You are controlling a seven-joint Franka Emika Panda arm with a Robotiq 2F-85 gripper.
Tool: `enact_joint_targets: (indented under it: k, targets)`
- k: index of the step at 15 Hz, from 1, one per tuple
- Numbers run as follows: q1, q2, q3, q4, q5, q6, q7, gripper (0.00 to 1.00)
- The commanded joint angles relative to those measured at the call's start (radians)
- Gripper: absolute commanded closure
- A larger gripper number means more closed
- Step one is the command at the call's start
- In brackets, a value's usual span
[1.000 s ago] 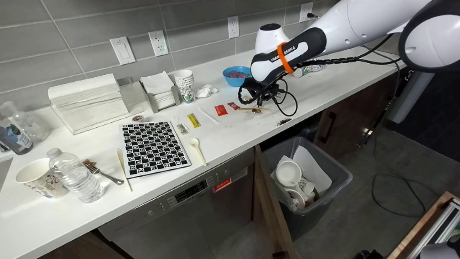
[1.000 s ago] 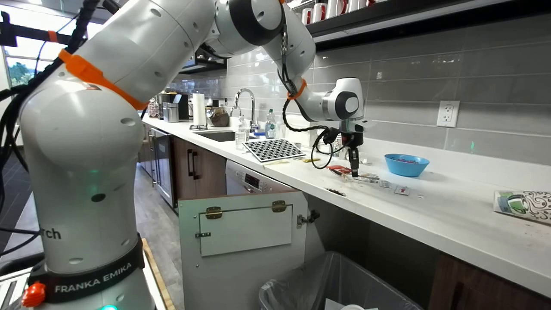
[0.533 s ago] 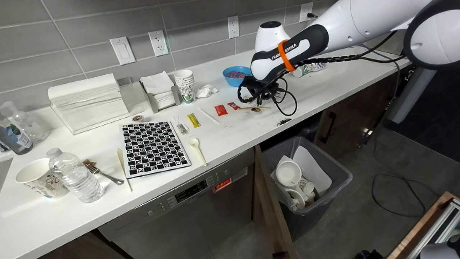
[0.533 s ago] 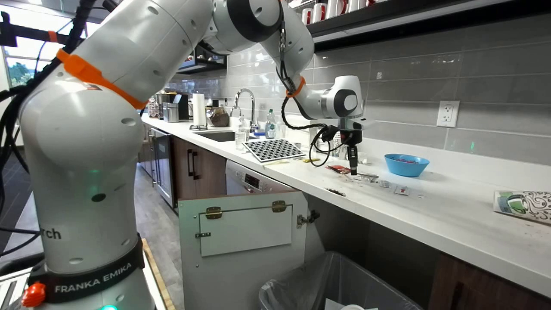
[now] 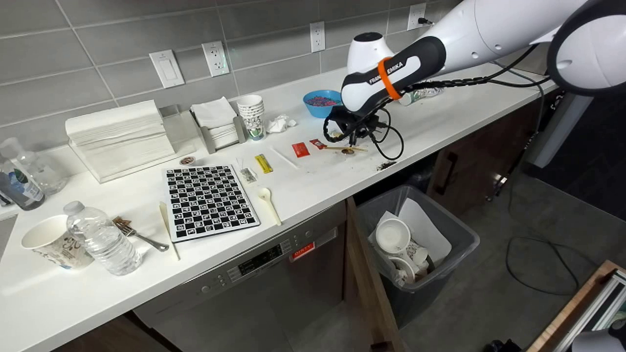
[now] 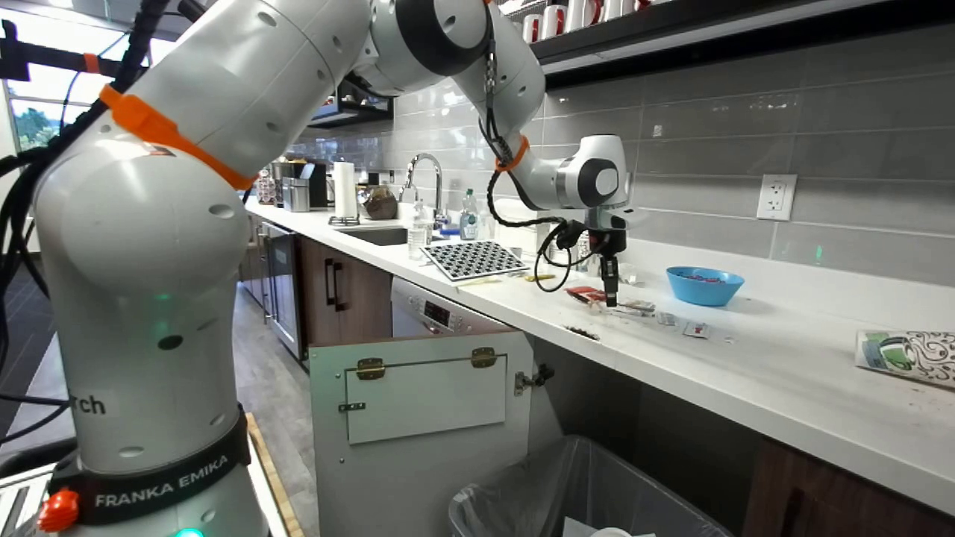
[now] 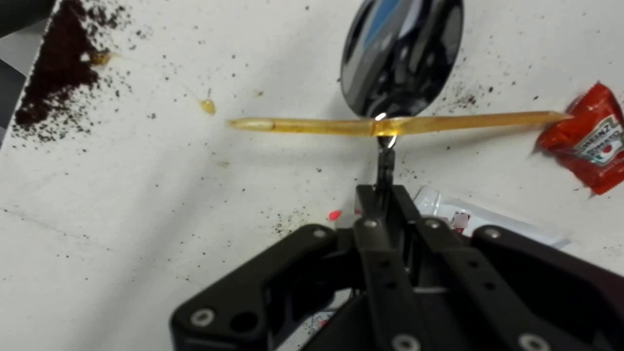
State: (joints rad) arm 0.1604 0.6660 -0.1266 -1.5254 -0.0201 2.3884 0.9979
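My gripper (image 7: 383,195) is shut on the dark handle of a shiny metal spoon (image 7: 404,63), whose bowl points away from the fingertips in the wrist view. A yellow-brown stick (image 7: 312,126) crosses over the spoon's neck, its right end against a red Heinz ketchup packet (image 7: 597,141). Close to the right finger lies a white packet (image 7: 502,219), partly covered by the gripper. In both exterior views the gripper (image 6: 611,302) points down just above the white counter. The spoon bowl (image 5: 347,151) shows large beyond the stick (image 5: 337,148) in the wrist view. Most of the handle is hidden between the fingers.
Dark grounds (image 7: 58,73) are spilled by the counter's front edge. A blue bowl (image 5: 322,103) stands behind the gripper. Along the counter lie a red packet (image 5: 301,149), yellow packet (image 5: 263,164), checkered board (image 5: 210,200) and pale spoon (image 5: 269,205). Below is a bin (image 5: 459,244).
The gripper has risen slightly and come back down, with a very small sideways shift. It stays closed on the spoon throughout; the things around it look unmoved.
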Motion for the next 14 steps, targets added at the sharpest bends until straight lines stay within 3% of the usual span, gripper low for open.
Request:
enact_joint_targets:
  k: [1,14]
  targets:
    - [-0.021,0.028,0.022,0.012,0.025,0.029,-0.020,0.97]
    - [-0.059,0.066,0.056,0.021,0.102,0.137,-0.060,0.97]
